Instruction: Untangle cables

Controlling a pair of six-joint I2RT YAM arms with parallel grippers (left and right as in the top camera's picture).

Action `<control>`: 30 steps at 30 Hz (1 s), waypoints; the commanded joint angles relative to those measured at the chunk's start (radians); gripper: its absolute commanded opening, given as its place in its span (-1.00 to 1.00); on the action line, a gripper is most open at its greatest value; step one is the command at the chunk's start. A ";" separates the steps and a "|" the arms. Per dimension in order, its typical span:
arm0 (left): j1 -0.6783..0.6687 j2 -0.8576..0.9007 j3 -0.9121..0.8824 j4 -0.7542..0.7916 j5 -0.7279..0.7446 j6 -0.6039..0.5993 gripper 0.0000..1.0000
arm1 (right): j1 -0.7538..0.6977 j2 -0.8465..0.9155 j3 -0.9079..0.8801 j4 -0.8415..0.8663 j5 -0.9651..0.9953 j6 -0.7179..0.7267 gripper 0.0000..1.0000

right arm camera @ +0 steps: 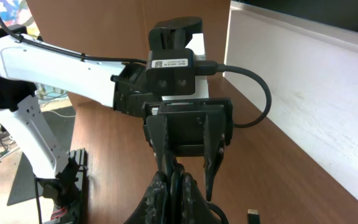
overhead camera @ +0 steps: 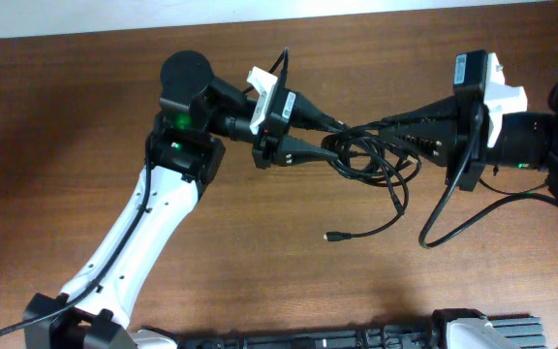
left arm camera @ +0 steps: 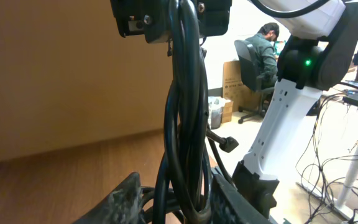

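The cables (overhead camera: 371,163) are a bundle of thin black cords strung between my two grippers above the wooden table (overhead camera: 260,262). One loose strand trails down to a small plug (overhead camera: 329,236) that hangs above the wood. My right gripper (overhead camera: 374,128) is shut on the cables (right arm camera: 174,177), which are pinched between its fingers (right arm camera: 176,196). My left gripper (overhead camera: 329,136) faces it closely. Its fingers (left arm camera: 176,202) stand apart with the cables (left arm camera: 185,112) running up between them. The plug also shows in the left wrist view.
The right arm's own thicker wire (overhead camera: 453,218) loops over the table near the bundle. A white board (right arm camera: 303,81) stands along the table's far edge. Beyond the table are a seated person (left arm camera: 263,50) and cardboard boxes.
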 commanded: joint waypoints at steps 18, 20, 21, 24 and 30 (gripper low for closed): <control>0.109 -0.004 0.000 -0.002 -0.133 -0.177 -1.00 | -0.001 -0.015 0.013 0.003 -0.032 0.004 -0.92; 0.136 -0.004 0.000 -0.002 -0.159 -0.230 -1.00 | -0.001 -0.015 0.013 0.003 -0.032 0.004 -0.92; 0.150 -0.004 0.000 -0.002 -0.169 -0.259 -1.00 | -0.001 -0.015 0.013 0.003 -0.032 0.003 -0.92; 0.172 -0.004 0.000 -0.003 -0.200 -0.338 -1.00 | -0.001 -0.015 0.013 0.003 -0.032 0.003 -0.92; 0.174 -0.004 0.000 -0.115 -0.381 -0.549 -1.00 | -0.001 -0.015 0.013 0.003 -0.032 0.004 -0.92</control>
